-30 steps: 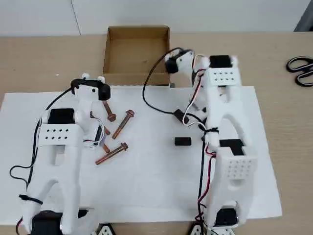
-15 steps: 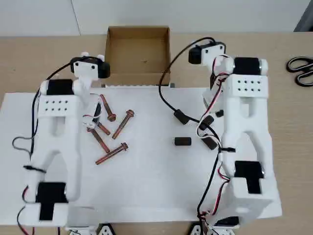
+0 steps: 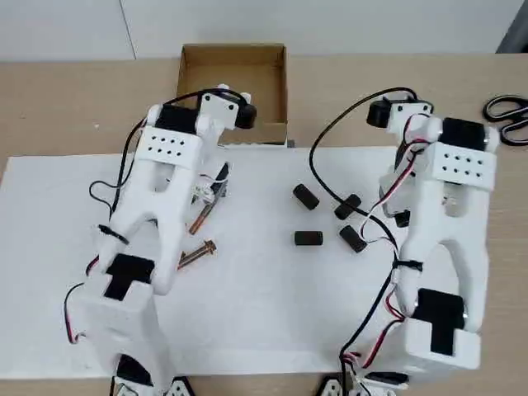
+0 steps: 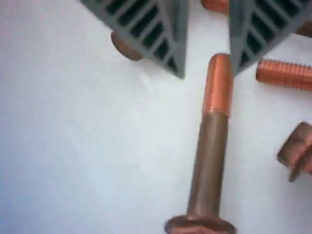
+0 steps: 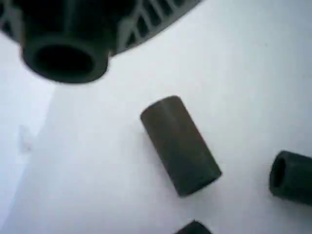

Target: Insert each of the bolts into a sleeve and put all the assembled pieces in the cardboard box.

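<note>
**High view:** left arm swung inward from the sheet's left side and is now over the bolts, below the cardboard box. No assembled piece is visible in the box. Right arm drew back rightward, uncovering the loose sleeves mid-sheet.

**Left wrist view:** left claw apart, straddling the threaded end of the nearest bolt. Pickup is likely next.

**Right wrist view:** right claw seemingly clamped on a held sleeve. First insertion is not yet done.
</note>
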You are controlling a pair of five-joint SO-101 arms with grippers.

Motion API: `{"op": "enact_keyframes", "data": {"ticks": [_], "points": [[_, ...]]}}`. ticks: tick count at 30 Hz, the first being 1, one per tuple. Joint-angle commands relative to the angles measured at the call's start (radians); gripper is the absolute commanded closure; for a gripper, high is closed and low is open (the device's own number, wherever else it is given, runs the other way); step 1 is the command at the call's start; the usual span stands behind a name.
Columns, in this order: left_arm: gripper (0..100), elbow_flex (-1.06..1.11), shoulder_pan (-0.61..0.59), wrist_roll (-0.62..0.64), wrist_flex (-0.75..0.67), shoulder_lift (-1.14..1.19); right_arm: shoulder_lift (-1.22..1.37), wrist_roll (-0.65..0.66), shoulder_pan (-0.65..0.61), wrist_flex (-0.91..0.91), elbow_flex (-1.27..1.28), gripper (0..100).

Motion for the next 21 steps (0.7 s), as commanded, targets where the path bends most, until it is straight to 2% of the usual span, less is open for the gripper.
{"op": "enact_keyframes", "data": {"ticks": [1, 15, 21], "points": [[91, -0.101, 0.000, 0.006, -0.002, 0.035, -0.062, -0.006, 0.019, -0.002, 0.014, 99.5], [91, -0.354, -0.002, 0.002, -0.021, 0.327, -0.062, -0.005, 0.015, -0.002, 0.026, 99.5], [91, -0.374, -0.002, 0.002, -0.020, 0.384, -0.061, -0.005, 0.013, -0.008, 0.026, 99.5]]}}
